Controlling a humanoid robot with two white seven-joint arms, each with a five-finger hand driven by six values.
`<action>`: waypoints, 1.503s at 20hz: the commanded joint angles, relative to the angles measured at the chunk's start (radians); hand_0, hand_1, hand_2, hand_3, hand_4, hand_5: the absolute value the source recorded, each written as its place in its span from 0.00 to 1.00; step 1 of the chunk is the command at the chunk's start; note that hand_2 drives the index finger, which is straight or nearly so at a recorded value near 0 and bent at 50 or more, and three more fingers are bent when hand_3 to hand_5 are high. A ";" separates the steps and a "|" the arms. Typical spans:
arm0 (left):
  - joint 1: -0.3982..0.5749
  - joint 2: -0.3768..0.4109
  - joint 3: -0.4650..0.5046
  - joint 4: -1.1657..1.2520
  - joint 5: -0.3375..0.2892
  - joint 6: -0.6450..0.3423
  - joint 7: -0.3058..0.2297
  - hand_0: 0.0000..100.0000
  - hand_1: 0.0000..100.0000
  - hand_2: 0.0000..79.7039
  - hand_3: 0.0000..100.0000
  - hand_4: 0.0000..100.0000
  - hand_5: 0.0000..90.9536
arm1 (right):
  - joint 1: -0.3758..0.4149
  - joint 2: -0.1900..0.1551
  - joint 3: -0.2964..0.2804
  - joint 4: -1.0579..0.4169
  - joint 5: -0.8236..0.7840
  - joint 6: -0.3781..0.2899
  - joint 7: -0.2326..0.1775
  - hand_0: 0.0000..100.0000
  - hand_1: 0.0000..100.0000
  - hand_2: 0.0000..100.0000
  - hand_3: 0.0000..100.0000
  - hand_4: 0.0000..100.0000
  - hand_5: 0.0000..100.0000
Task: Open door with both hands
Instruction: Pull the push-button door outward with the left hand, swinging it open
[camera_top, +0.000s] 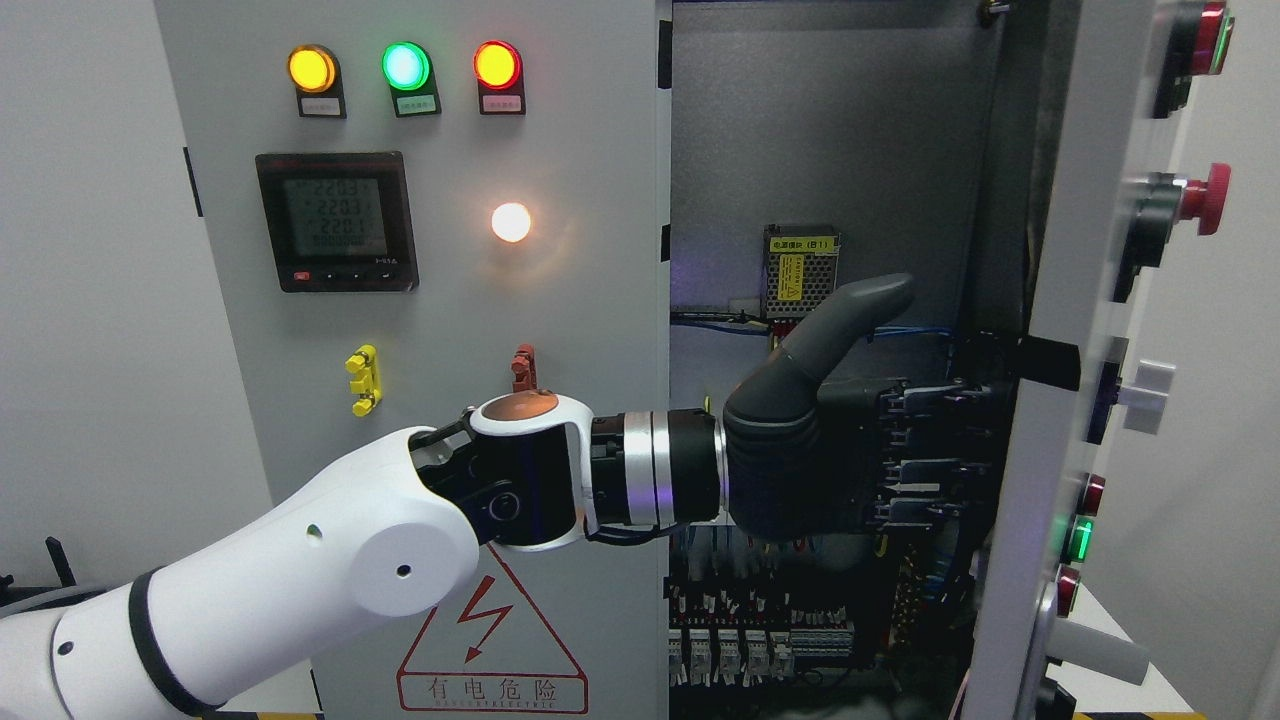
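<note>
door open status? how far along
Done: the right door already stands swung out, cabinet interior and its wiring exposed. In hand: the left hand reaches across to that door's inner edge, thumb up; I cannot tell whether its fingers grip it. Left: the left door with the indicator lamps looks shut. The right hand is out of view.

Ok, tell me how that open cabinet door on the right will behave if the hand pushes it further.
The right door looks like rigid sheet metal, so it should swing, not flex. Its buttons add some weight. The left hand, fingers by its edge, could slip on the smooth paint.
</note>
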 joint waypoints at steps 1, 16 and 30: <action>-0.003 -0.065 0.000 -0.004 0.002 -0.002 0.027 0.00 0.00 0.00 0.00 0.03 0.00 | 0.000 0.000 0.000 -0.001 0.000 0.000 0.001 0.00 0.00 0.00 0.00 0.00 0.00; -0.024 -0.174 -0.004 -0.003 0.002 -0.004 0.125 0.00 0.00 0.00 0.00 0.03 0.00 | 0.000 0.000 0.000 -0.001 0.000 0.000 0.001 0.00 0.00 0.00 0.00 0.00 0.00; -0.055 -0.294 -0.032 0.007 0.005 -0.007 0.165 0.00 0.00 0.00 0.00 0.03 0.00 | 0.000 0.000 0.000 0.001 0.000 0.000 0.001 0.00 0.00 0.00 0.00 0.00 0.00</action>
